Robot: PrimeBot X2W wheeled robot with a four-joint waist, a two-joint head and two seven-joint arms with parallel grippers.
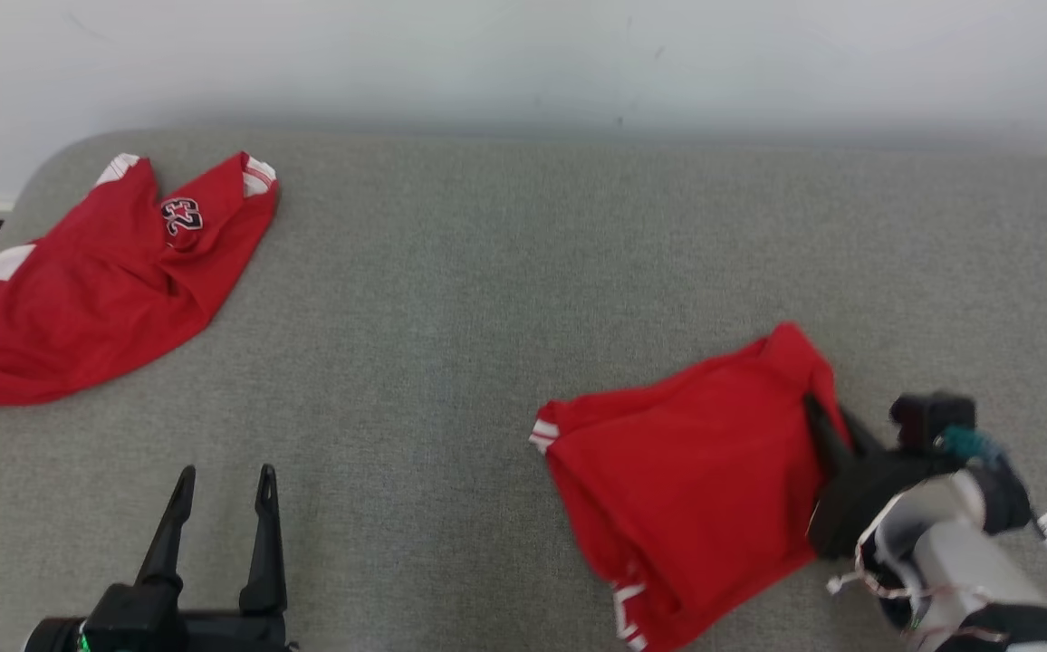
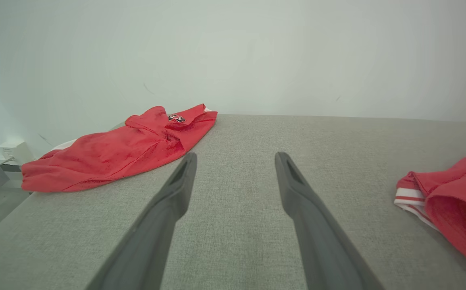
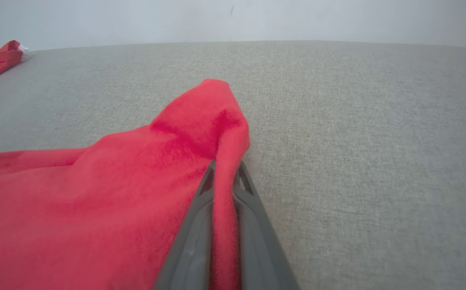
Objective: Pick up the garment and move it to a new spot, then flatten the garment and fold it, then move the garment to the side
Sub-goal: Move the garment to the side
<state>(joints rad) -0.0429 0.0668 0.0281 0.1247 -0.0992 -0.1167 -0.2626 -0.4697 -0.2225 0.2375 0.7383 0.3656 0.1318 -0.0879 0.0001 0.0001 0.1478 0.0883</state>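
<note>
Your right gripper [image 3: 225, 167] pinches the right edge of the soft, light garment [image 1: 696, 480], which will likely sag when lifted; your left gripper [image 1: 225, 480] stands spread.

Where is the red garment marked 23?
Head view: the numbered red garment lies at the grey surface's far-left corner, ahead of the left gripper, apart from the other red garment.

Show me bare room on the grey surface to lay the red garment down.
Bare stretch of the grey surface: the middle, between the numbered garment at far left and the held garment in the right pincer, ahead of the open left pincer. Also free: the far right, beyond the held garment. Crowded: far-left corner, near right.
</note>
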